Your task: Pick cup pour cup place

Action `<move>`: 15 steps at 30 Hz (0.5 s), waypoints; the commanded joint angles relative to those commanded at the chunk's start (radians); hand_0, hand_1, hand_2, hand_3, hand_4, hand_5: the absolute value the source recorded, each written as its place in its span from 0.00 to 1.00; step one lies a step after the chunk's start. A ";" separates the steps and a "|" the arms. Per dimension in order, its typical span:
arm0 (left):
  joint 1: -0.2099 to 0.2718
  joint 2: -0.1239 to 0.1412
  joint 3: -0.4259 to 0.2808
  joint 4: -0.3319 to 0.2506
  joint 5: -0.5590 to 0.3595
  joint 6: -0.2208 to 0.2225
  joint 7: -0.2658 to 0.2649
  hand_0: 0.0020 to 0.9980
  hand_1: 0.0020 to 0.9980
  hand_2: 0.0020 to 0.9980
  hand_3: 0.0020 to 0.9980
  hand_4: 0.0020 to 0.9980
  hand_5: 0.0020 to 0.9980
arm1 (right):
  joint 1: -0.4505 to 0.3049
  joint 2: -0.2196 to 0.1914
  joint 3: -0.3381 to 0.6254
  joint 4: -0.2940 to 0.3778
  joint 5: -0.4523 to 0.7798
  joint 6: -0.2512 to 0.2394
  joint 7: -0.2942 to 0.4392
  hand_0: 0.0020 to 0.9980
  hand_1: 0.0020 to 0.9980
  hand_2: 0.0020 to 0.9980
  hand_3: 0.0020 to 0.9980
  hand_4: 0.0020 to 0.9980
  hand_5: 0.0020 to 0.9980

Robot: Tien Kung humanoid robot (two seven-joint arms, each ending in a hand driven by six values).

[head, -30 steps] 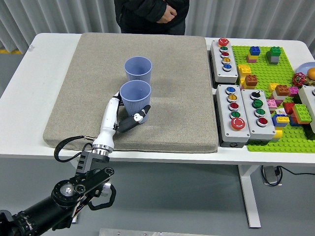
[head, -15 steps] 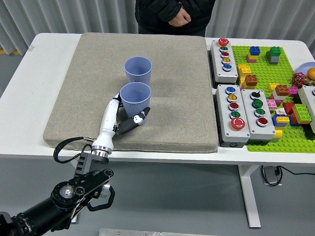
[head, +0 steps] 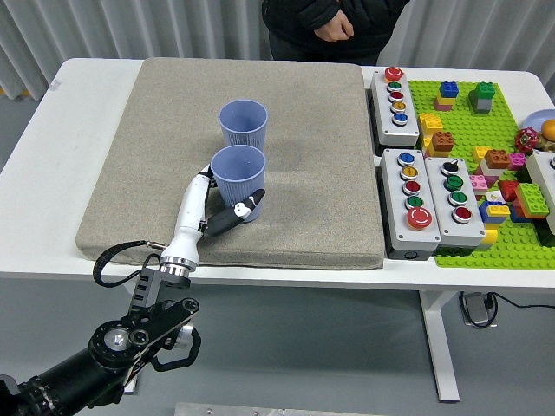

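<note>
Near blue cup (head: 238,182) gripped by left robot hand (head: 217,211) on grey mat (head: 156,156); far blue cup (head: 243,126) upright just behind, contents not discernible

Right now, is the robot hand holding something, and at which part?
The left robot hand grips the near blue cup around its lower side wall, the cup standing upright on the grey mat. The far blue cup is untouched.
</note>
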 joint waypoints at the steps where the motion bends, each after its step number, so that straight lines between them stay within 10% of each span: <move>1: 0.000 0.000 -0.001 -0.001 0.004 0.000 0.002 0.59 0.65 0.79 0.77 0.90 0.53 | 0.001 0.000 0.000 0.000 0.001 0.000 0.000 0.68 0.62 0.57 0.56 0.00 0.18; 15: 0.022 0.007 -0.015 -0.028 0.040 0.000 0.008 0.60 0.67 0.81 0.78 0.91 0.53 | 0.002 -0.001 -0.003 -0.001 0.005 0.000 0.000 0.68 0.62 0.57 0.56 0.00 0.18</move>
